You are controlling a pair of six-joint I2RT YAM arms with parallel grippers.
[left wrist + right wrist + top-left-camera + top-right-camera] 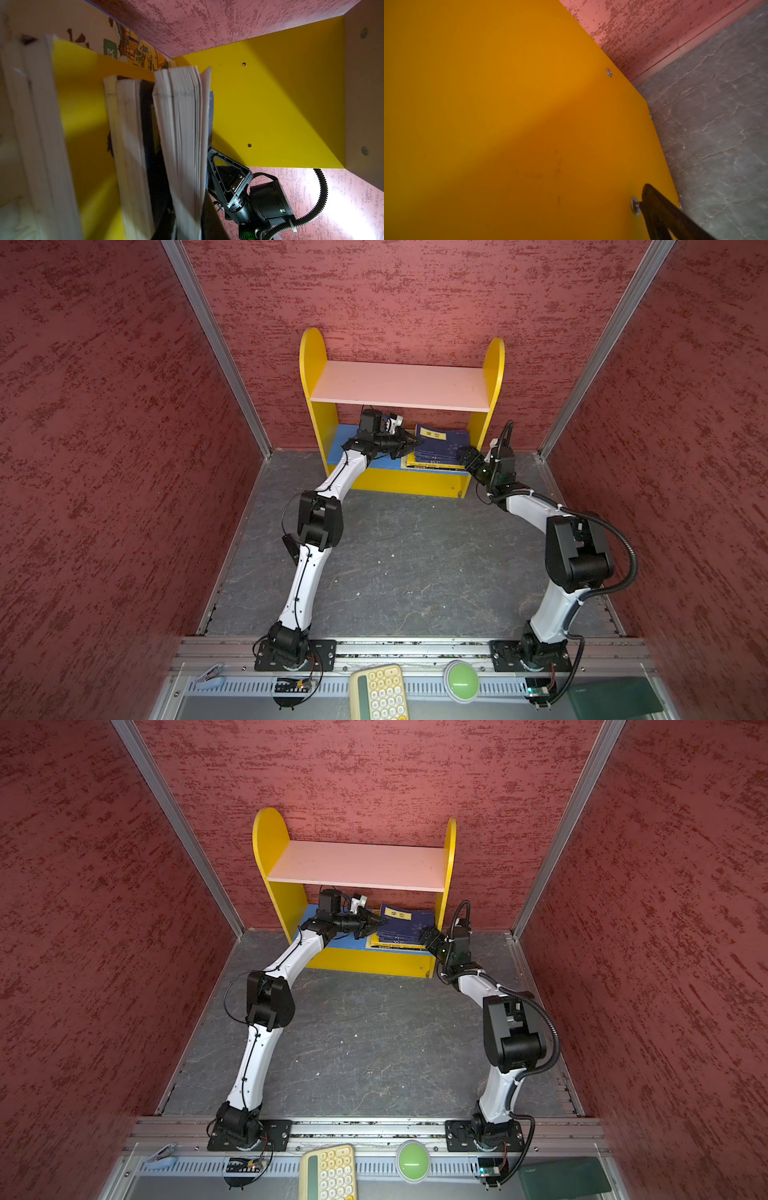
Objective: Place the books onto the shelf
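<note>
**Almost finished: squaring up the pile on the lower tier**

Finding the books [439, 448] already on the shelf [311, 364], lying flat in one pile at the right end of the blue lower board [338, 448], with the top navy book [405, 917] showing its yellow label. Seeing none left on the grey surface [395, 564] in both top views, and nothing on the pink upper board [399, 385]. Not managing an exact count of the pile. Making out several page blocks in the left wrist view, stepped rather than flush, the uppermost fanning a little. Judging the placing as done or all but done, with only the squaring up and the drawing back of both arms left.

Reaching the left fingers [411, 443] in under the upper board from the left, tips meeting the left edge of the pile near its top. Looking drawn close together there, yet not showing clearly enough to tell whether pinching a cover, pressing on it or touching nothing.

Holding the right fingers [467, 458] spread wide at the near right corner of the shelf, gripping nothing. Showing one finger [232, 180] inside the shelf, just beside the top cover, in the left wrist view. Showing another [660, 212] beside the outer face of the right side panel [529, 104] in the right wrist view, so seemingly straddling that panel's front edge.
</note>
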